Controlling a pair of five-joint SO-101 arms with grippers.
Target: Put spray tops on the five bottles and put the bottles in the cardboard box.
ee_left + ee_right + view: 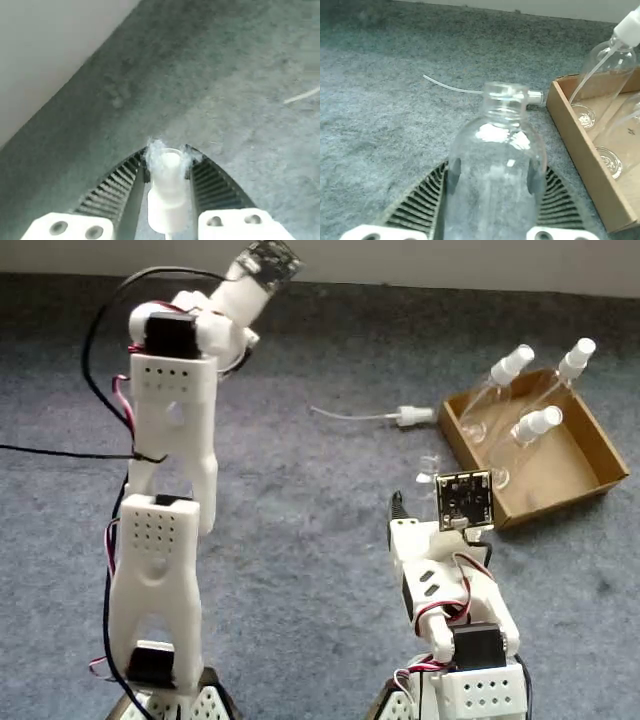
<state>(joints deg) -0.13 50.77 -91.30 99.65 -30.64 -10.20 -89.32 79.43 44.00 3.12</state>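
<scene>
The right hand (495, 170) pinches a clear, open-necked plastic bottle (492, 135); the left hand (169, 156) pinches a white spray top (167, 197).

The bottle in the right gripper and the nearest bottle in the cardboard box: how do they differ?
The held bottle has a bare, open neck; the boxed bottle carries a white spray top. The held bottle sits between the fingers of the right gripper, outside the cardboard box; the boxed bottle stands upright inside it. Both are clear.
</scene>
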